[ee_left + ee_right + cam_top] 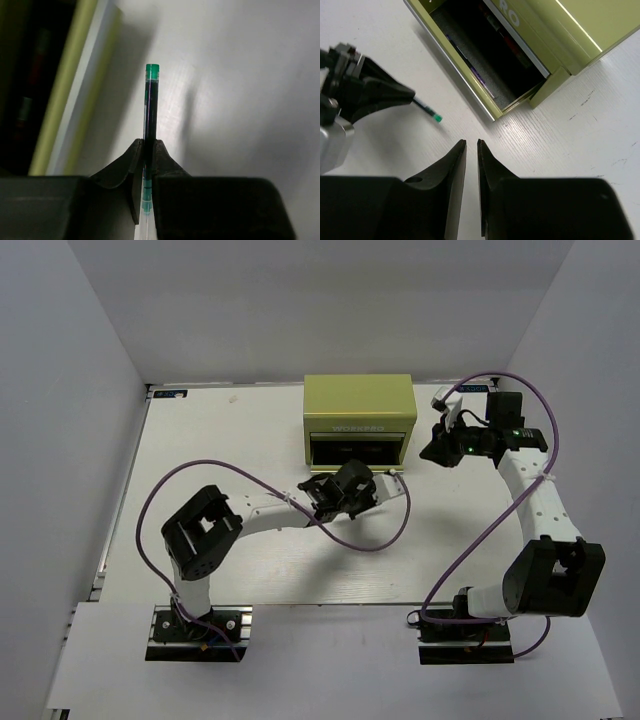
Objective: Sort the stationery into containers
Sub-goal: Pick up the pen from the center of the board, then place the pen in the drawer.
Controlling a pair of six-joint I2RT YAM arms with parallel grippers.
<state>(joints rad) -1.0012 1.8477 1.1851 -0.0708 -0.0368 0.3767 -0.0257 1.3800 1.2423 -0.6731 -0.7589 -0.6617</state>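
As the top camera saw it, left arm: bent across the worktop (220, 440) from its base at the near left, with its wrist just in front of the chest.
Left tool (148, 147): clamped on the dark green pen (151, 100), both pads pressed against the barrel.
Dark green pen: held low on its barrel, its green-capped end sticking out past the fingertips above the pale worktop. It pointed along the open drawer's front rim, beside it and not inside it.
Pen's other end: ran back between the fingers as a clear section with a green band.
Tool chest (360, 405): yellow-green, set at the far middle of the worktop, its lettered front facing the arms.
Lower drawer (457, 70): pulled out toward the arms, dark inside.
Drawer contents: a red pen (512, 47) lay dimly lit near the back. Other slim shapes beside it were too dark to name.
Right arm: reached up from its base at the near right, with its wrist to the right of the chest and apart from it.
Right tool (471, 147): fingers drawn nearly together with only a thin slit between the tips and nothing held. It hung over bare worktop near the drawer's front right corner.
Between the tools: the green pen tip lay well below and to the left of the right tool's fingertips, not touching them.
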